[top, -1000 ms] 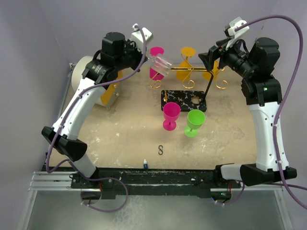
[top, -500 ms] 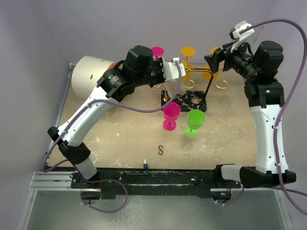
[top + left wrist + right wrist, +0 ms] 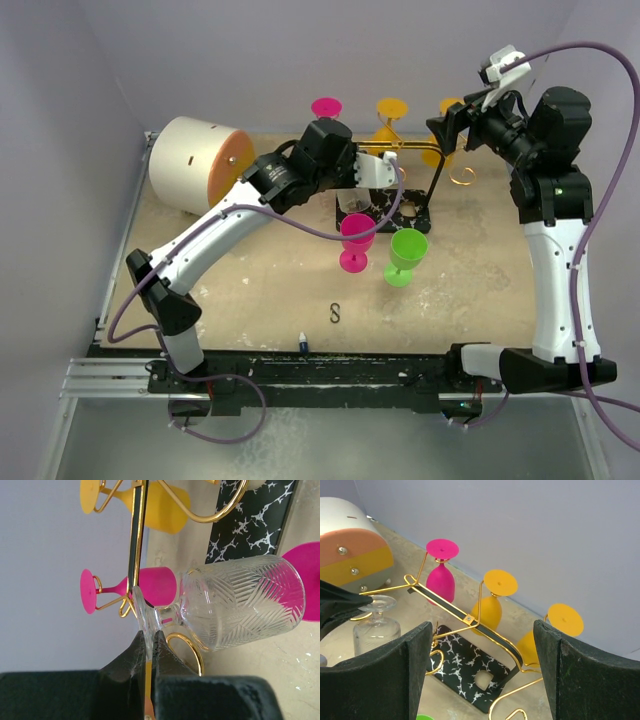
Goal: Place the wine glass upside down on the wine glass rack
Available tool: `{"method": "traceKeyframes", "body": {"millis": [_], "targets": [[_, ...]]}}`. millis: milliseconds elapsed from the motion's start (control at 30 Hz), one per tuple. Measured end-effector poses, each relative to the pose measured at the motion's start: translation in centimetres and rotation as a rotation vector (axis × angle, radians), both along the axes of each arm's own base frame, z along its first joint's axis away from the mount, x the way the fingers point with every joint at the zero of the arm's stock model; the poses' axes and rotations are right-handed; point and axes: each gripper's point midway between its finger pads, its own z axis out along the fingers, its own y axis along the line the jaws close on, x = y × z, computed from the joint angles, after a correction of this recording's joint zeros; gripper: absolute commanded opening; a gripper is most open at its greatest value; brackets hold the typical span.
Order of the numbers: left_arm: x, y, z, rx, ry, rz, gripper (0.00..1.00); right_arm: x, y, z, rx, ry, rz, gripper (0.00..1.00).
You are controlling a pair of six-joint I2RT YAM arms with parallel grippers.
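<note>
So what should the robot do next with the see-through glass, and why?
Probably ease the clear wine glass sideways so its stem slips into a free gold hook on the wine glass rack. The left gripper pinches the foot, bowl hanging down, right beside the rack but seemingly not yet hooked on.
</note>
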Motion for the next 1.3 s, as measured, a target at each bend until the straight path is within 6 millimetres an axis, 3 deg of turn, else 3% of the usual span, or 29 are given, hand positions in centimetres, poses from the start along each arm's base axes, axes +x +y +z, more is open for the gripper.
{"method": "traceKeyframes", "body": {"millis": [700,1300], "targets": [[2.3,0.9,-2.2,0.106,-0.048,0.101,0.0,0.1,0.1,-0.6,0.002,0.011,0.019,0.84],[2.9,1.7,-3.6,0.167,-0.064,0.136,0.0,0.0,0.2,-0.9,0.004,0.02,0.037,0.84]]}}
